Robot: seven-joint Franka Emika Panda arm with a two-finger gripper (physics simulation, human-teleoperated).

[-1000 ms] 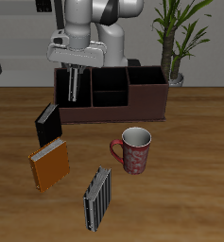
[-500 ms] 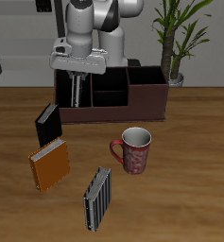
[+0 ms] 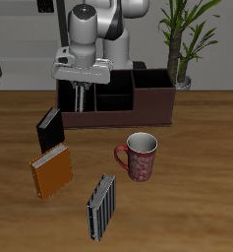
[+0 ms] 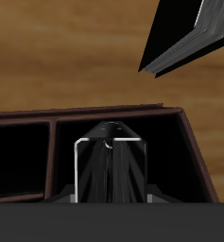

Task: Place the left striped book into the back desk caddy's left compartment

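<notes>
The end effector (image 3: 81,95) hangs over the back desk caddy (image 3: 115,101), clamped on the left striped book (image 4: 108,170) above the left compartment (image 4: 123,151); thin, stiff and likely light, it suits this top-edge pinch.

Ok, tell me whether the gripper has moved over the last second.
Yes. The gripper has lowered toward the back desk caddy, above its left compartment.

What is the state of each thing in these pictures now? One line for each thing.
left striped book: upright inside the left compartment.
back desk caddy: standing at the table's back.
gripper: above that compartment; shut on the left striped book.
mug: upright on the table.
second striped book: standing on edge on the table.
</notes>
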